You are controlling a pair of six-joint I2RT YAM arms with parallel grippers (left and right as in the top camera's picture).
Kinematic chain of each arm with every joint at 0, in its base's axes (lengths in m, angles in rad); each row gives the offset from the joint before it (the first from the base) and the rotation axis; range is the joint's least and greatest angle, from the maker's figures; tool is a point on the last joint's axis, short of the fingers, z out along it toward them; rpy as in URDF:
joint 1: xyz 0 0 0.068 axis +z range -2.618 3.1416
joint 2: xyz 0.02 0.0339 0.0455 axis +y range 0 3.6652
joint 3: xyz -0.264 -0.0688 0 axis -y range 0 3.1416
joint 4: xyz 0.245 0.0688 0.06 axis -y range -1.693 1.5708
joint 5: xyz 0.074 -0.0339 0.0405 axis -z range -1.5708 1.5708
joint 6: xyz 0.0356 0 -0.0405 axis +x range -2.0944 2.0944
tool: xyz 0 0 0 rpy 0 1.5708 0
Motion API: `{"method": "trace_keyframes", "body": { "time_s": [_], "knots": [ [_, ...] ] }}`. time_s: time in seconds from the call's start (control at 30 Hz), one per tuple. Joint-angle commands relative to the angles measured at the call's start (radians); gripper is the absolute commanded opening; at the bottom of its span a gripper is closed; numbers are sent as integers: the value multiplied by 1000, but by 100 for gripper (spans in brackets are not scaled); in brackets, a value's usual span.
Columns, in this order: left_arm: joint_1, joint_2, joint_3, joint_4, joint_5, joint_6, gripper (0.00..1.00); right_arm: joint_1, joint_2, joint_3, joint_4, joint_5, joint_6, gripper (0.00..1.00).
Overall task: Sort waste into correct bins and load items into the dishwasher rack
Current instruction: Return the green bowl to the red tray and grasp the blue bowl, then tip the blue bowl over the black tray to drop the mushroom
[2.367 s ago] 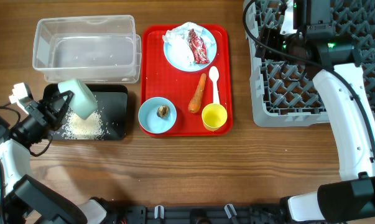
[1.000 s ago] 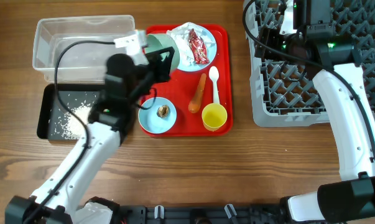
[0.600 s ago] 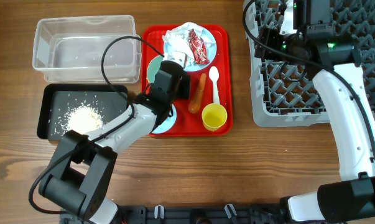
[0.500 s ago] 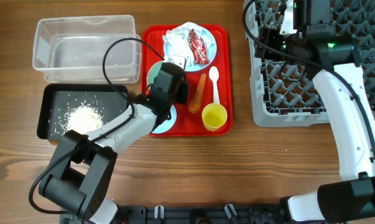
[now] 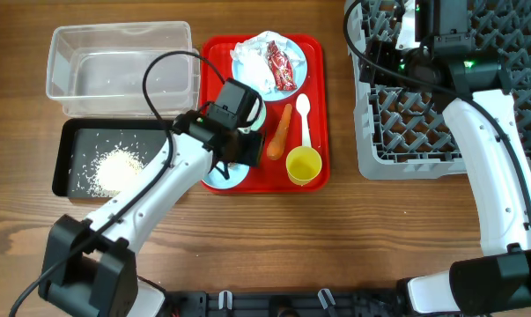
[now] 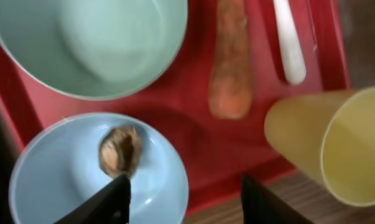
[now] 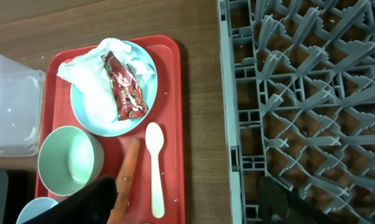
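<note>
My left gripper (image 6: 186, 202) stands open and empty over the red tray, above the right rim of the light-blue bowl (image 6: 63, 186) that holds the brown lump (image 6: 120, 150). The pale green bowl (image 6: 87, 43) sits upright and free just beyond it. Carrot (image 6: 231, 62), white spoon (image 6: 290, 43) and yellow cup (image 6: 342, 149) lie to the right. The blue plate (image 5: 293, 53) carries the napkin (image 5: 250, 51) and the red wrapper (image 5: 281, 67). Rice (image 5: 115, 170) lies heaped in the black tray (image 5: 71, 136). My right gripper (image 7: 184, 208) hangs open over the rack (image 5: 424, 123).
The clear tub (image 5: 120, 70) sits behind the black tray, with a few grains inside. The red tray (image 5: 317, 97) lies between the bins and the rack. My left arm (image 5: 159, 189) crosses the table from the lower left.
The left gripper carried the green bowl from over the black tray to the red tray, set it down, opened and drew back slightly. The right arm has not moved.
</note>
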Motion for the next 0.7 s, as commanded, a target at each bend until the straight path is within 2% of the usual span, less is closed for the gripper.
{"method": "trace_keyframes", "body": {
  "time_s": [0.0,0.07,0.1,0.17,0.23,0.43,0.47,0.5,0.67],
  "knots": [
    [-6,55,-1,-43,77,5,53,3,15,-4,5,-9,-6,76],
    [-30,94,-1,-63,77,5,52,3,15,-4,4,-9,-7,76],
    [-48,114,-1,-63,71,5,47,3,15,-4,4,-9,-7,76],
    [-68,142,-1,-63,37,3,41,3,15,-4,4,-8,-7,77],
    [-76,172,-2,-63,-27,-55,38,3,15,-4,3,-8,-9,77],
    [-76,216,-2,-57,-119,-109,31,3,15,-4,0,-8,-9,77],
    [-76,216,-2,-52,-128,-116,20,3,15,-4,0,-8,-9,77],
    [-76,216,-2,-51,-138,-132,4,3,15,-4,0,-8,-9,77],
    [-76,194,22,-93,-60,-131,4,3,15,-4,1,-8,-10,77]
  ]
}}
